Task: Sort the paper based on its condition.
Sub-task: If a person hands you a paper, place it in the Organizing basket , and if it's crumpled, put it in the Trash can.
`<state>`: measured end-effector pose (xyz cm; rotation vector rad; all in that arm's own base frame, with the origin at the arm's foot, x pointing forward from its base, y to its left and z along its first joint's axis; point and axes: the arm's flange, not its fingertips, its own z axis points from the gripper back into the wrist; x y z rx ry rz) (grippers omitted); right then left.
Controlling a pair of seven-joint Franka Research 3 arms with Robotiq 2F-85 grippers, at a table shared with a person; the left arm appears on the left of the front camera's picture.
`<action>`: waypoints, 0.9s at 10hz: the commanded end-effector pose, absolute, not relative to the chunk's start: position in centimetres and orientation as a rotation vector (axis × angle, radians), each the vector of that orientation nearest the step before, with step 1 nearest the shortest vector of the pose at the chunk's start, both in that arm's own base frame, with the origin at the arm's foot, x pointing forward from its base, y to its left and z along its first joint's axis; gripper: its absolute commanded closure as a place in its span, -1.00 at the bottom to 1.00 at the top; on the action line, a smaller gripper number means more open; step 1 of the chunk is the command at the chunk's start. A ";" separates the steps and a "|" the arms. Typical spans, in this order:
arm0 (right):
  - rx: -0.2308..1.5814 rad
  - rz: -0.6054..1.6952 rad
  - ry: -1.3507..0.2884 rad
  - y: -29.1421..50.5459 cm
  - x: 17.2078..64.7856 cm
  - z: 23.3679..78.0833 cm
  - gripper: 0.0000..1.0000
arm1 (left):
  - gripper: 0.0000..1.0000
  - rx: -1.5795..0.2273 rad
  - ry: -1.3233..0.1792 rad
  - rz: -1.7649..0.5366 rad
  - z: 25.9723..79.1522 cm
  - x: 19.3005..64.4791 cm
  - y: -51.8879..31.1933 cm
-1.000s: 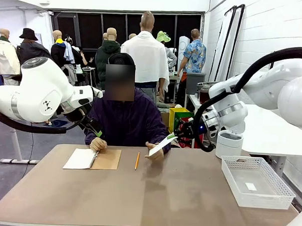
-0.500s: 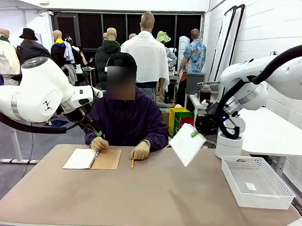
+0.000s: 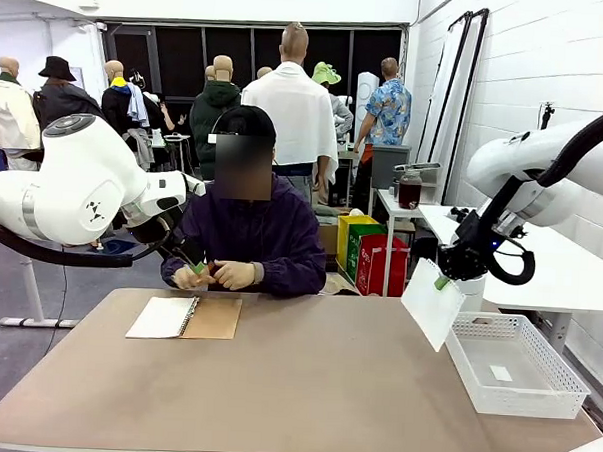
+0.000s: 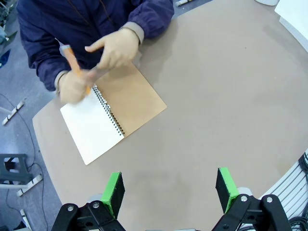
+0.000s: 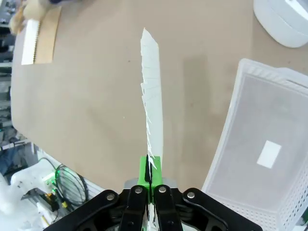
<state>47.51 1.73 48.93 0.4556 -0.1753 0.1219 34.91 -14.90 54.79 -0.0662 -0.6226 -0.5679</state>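
Pinching the paper (image 3: 433, 307), the right end effector (image 3: 441, 283) has swung from the person (image 3: 243, 245) toward the worktop's (image 3: 304, 386) right-edge basket (image 3: 530, 401), likely to drop it.

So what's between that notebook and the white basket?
Nothing: in the front view the tabletop between notebook and basket is bare; the paper hangs above, in the right gripper.

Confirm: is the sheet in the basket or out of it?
Out. The sheet hangs pinched in the shut right hand, held in the air beside the basket, over the table.
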 end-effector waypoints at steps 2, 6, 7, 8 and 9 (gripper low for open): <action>0.468 0.154 -0.176 2.1 47.8 49.1 1.00 | -1.00 -0.068 -0.621 -0.568 54.8 35.0 -14.9; 0.457 0.138 -0.177 2.2 47.5 49.1 1.00 | -1.00 -0.068 -0.621 -0.568 54.8 35.0 -14.9; 0.435 0.107 -0.171 0.7 48.1 48.3 1.00 | -1.00 -0.068 -0.621 -0.568 54.8 35.0 -14.9; 0.419 0.082 -0.166 -0.7 48.3 47.5 1.00 | -1.00 -0.068 -0.621 -0.568 54.8 35.0 -14.9; 0.397 0.063 -0.161 -2.1 48.4 46.9 1.00 | -1.00 -0.068 -0.621 -0.568 54.8 35.0 -14.9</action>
